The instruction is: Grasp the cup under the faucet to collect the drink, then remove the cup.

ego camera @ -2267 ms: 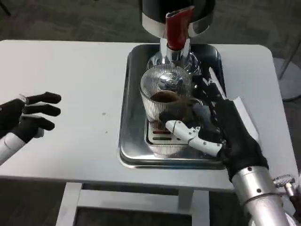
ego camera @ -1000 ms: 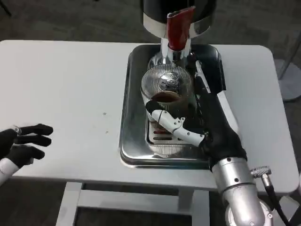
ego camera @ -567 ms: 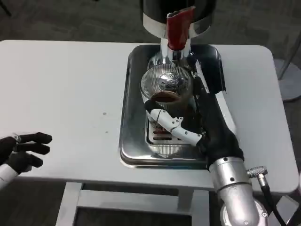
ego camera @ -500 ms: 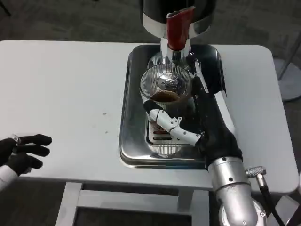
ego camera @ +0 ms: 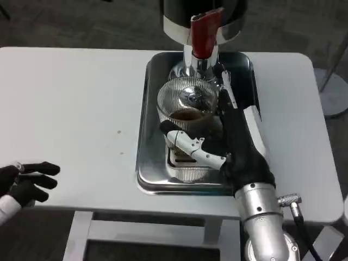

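Under the faucet (ego camera: 204,38), at twelve o'clock on my desk (ego camera: 70,103), my right robot hand (ego camera: 228,147) is closing around the ribbed glass cup (ego camera: 185,106) over the steel tray (ego camera: 155,179); my left robot hand (ego camera: 24,182) rests loosely curled, holding nothing, at eight o'clock.

The ribbed clear glass cup (ego camera: 187,106) sat on a glossy steel tray (ego camera: 152,179); the table (ego camera: 76,109) looked matt white.

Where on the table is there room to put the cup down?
The white table is bare from the metal tray across to the left hand at its near edge. A narrower bare strip lies right of the tray. The tray is crowded: cup, faucet, right hand.
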`<action>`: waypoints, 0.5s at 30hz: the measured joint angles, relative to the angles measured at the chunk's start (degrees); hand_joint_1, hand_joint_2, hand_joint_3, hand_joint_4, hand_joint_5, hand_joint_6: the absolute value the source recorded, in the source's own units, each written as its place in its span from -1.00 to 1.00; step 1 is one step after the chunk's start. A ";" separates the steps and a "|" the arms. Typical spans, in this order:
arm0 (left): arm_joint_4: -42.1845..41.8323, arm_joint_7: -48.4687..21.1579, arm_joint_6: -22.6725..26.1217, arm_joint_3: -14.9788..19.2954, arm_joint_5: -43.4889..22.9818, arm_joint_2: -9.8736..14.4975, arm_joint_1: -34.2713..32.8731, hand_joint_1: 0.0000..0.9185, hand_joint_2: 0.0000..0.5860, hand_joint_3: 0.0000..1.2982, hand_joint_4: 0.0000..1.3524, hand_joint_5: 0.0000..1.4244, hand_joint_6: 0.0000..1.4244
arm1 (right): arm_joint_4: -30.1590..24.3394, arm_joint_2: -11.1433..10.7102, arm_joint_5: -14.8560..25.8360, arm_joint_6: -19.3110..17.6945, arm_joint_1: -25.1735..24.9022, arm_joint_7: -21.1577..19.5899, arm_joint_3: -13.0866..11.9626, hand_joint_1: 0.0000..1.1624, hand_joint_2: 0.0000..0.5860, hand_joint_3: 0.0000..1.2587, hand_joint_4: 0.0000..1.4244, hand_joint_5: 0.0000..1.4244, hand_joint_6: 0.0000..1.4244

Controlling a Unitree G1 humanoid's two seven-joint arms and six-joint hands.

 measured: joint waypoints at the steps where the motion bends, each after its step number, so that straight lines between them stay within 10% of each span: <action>1: 0.00 -0.01 0.00 0.05 0.00 0.00 0.02 -1.00 -0.62 -0.45 -0.46 -0.42 -0.43 | 0.00 0.00 -0.16 -0.01 0.00 -0.07 0.05 0.34 -0.29 -0.90 -0.65 -0.52 -0.38; 15: 0.55 -0.12 -0.01 0.88 -0.03 0.19 0.02 -1.00 -0.69 -0.42 -0.44 -0.42 -0.43 | -0.36 0.50 -6.34 -0.32 0.49 -4.37 2.26 0.40 -0.24 -0.60 -0.34 -0.18 0.09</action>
